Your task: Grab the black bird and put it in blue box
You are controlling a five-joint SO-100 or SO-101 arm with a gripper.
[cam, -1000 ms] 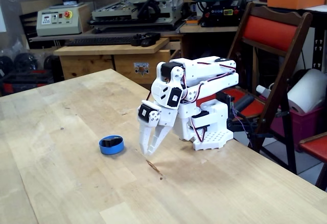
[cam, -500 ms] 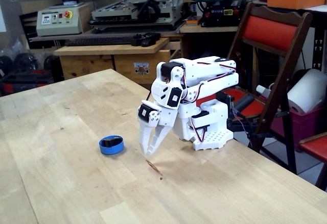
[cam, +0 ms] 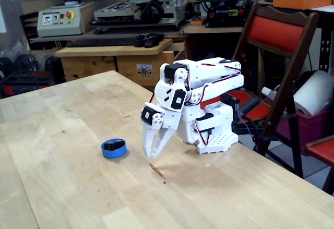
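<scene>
The blue box (cam: 114, 149) is a small round blue dish on the wooden table (cam: 62, 177), left of the arm. Something black, the black bird (cam: 111, 145), lies inside it; only its dark top shows above the rim. My white gripper (cam: 151, 157) hangs folded in front of the arm's base, fingertips pointing down just above the table, to the right of the dish and apart from it. Its fingers stand close together with nothing between them.
The arm's white base (cam: 211, 135) sits near the table's right edge. A red folding chair (cam: 271, 57) stands just behind it. A small dark knot (cam: 158, 171) marks the wood below the gripper. Workbenches with machines fill the background.
</scene>
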